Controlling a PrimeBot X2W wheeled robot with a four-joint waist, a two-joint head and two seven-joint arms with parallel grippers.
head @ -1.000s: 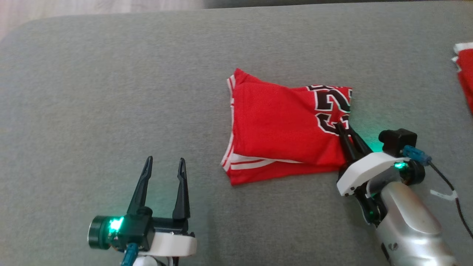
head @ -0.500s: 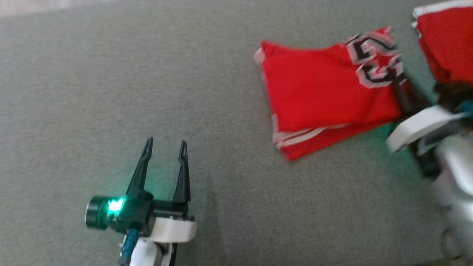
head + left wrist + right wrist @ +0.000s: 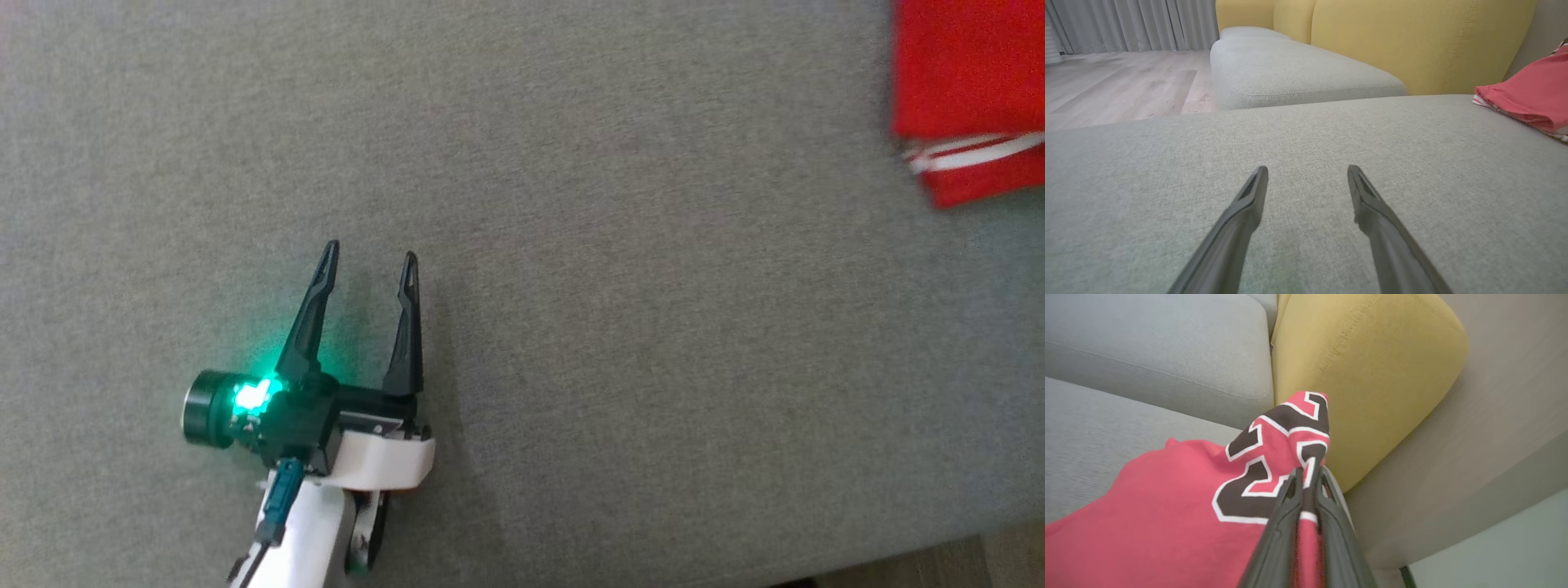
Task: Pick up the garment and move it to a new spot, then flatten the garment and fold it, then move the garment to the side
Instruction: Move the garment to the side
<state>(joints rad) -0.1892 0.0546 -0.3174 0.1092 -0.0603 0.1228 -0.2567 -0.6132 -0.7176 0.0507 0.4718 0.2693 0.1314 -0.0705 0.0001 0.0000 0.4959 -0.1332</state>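
Currently, the right gripper (image 3: 1308, 473) is pinching the red jersey (image 3: 1180, 498) at its numbered edge. The jersey is lying at the right side of the grey sofa seat (image 3: 571, 245), while the left gripper (image 3: 369, 257) is hovering, fingers (image 3: 406, 327) spread, well apart from it.

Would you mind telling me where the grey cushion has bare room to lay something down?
The grey cushion is bare across the stretch between the open left gripper and the red garment, and ahead of that gripper too. Crowded at the head view's upper right, where the garment lies, pinched by the right gripper.
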